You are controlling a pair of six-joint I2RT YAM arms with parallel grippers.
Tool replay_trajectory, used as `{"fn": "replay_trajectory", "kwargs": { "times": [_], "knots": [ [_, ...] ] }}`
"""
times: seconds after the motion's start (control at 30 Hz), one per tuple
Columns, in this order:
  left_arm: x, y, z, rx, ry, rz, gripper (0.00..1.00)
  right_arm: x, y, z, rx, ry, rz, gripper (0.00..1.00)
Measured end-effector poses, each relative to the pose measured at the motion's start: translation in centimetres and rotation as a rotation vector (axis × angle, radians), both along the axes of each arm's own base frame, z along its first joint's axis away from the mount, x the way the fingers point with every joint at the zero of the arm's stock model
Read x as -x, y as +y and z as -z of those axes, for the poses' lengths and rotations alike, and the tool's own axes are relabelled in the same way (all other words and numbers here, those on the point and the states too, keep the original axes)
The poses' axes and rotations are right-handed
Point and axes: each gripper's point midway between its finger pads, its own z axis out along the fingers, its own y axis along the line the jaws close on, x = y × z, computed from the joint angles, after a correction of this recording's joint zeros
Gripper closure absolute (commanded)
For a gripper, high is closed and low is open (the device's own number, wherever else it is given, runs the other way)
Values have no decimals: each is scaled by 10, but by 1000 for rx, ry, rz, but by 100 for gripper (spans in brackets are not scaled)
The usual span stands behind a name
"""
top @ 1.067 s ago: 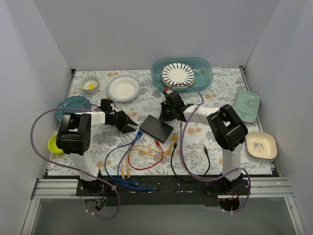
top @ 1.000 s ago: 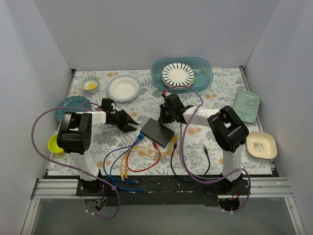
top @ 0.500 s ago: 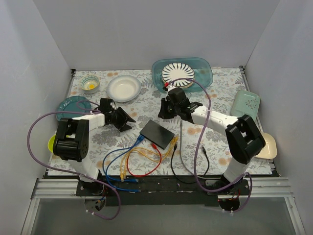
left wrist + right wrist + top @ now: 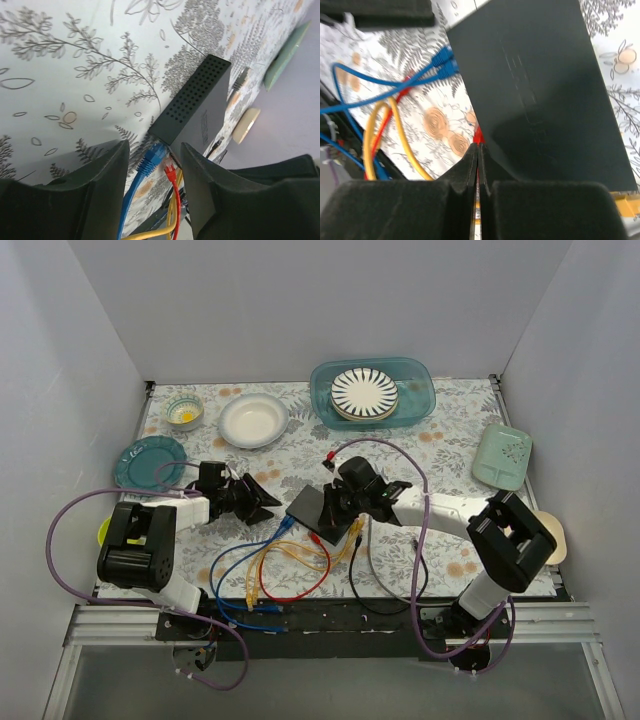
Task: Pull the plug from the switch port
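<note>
Three walls (image 4: 300,300) close in the table (image 4: 450,440) at the left, back and right; only the near edge, with the two arm bases, stands open. Dishes keep to the rim: one teal tray (image 4: 420,380) holding a striped plate (image 4: 364,392) at the back, one white bowl (image 4: 253,420), one small bowl (image 4: 184,410), one teal plate (image 4: 140,462) at the left and one green tray (image 4: 503,455) at the right. The cloth between the white bowl and the switch lies open.

The one switch (image 4: 318,506) lies flat at mid-table, set aslant, with its port edge facing the near left. Loose cables loop from it toward the near edge: blue (image 4: 232,558), one red (image 4: 300,583), yellow (image 4: 290,550) and one black (image 4: 352,585).

Two blue plugs (image 4: 445,59) sit side by side in the ports, with one red plug (image 4: 170,171) next to them.

The left gripper (image 4: 268,498) stands just left of the switch, moderately parted and holding nothing. The right gripper (image 4: 478,149) hangs over the switch with its fingers pressed together, tips short of the red plug.
</note>
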Motion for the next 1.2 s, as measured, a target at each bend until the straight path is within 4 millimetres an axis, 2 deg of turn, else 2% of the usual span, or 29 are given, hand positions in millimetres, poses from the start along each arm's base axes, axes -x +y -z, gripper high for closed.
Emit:
{"fn": "replay_trajectory", "kwargs": {
  "times": [0.2, 0.43, 0.7, 0.83, 0.93, 1.2],
  "knots": [
    [-1, -9, -10, 67, -73, 47, 60, -18, 19, -10, -97, 33, 22, 98],
    [12, -15, -8, 117, -90, 90, 61, 5, 34, -13, -142, 70, -76, 98],
    [23, -16, 3, 131, -46, 100, 61, 20, 32, 9, -90, 110, -120, 99],
    [25, -19, 6, 144, -22, 108, 61, 15, 28, 33, -4, 137, -108, 99],
    [25, -24, 7, 151, -16, 123, 61, 12, 27, 44, 46, 151, -95, 99],
    [17, -32, 6, 168, -15, 132, 62, 3, 22, 42, 65, 115, -79, 98]
  ]
}}
